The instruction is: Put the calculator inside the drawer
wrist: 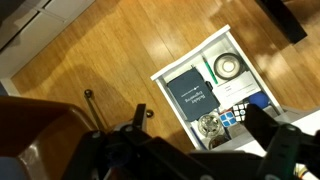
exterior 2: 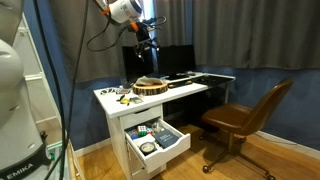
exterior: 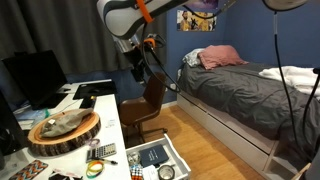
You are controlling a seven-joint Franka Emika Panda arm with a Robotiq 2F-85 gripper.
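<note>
Your gripper (exterior 2: 147,55) hangs high beside the desk (exterior: 110,115), fingers spread, gripping nothing.
Calculator (exterior: 100,151) lies on the desk's front edge, at 9 o'clock from the open drawer (exterior: 181,158).

"EMIKA" on white robot base (exterior 2: 15,110). Dark blue book (wrist: 190,92): print illegible.

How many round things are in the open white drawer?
2. In the wrist view, a flat pale disc lies in one corner of the open white drawer; a shiny round object sits beside the multicoloured puzzle cube. More may be hidden.
</note>
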